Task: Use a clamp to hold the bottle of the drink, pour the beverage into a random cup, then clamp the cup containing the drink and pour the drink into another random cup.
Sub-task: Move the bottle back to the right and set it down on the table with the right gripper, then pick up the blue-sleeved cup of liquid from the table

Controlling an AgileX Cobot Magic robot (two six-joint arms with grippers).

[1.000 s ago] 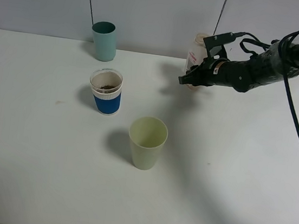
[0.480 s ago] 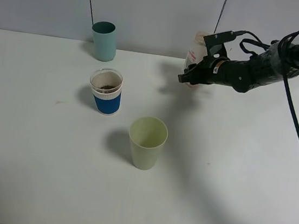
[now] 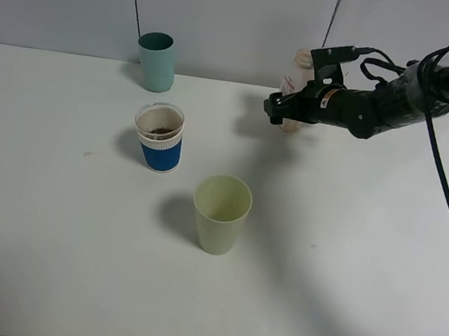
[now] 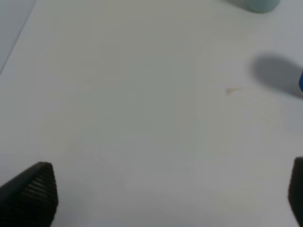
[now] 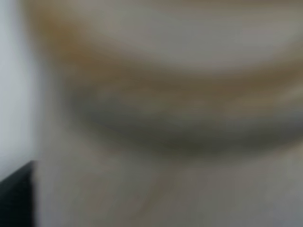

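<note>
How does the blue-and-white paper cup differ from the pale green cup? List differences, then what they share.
The blue-and-white paper cup has a blue body under a white band; the pale green cup is one plain colour. The paper cup holds brownish liquid; the green cup looks empty. Both stand upright on the table.

- The exterior high camera stood well back and looked down across the whole white table (image 3: 49, 261) toward the grey back wall (image 3: 227, 13).
- The left wrist camera looked down on bare tabletop from fairly near. It shared the teal cup (image 4: 258, 4) and a small stain (image 4: 232, 91) with the high view.
- The right wrist camera sat hard against the bottle (image 5: 165, 94), too near to focus.
</note>
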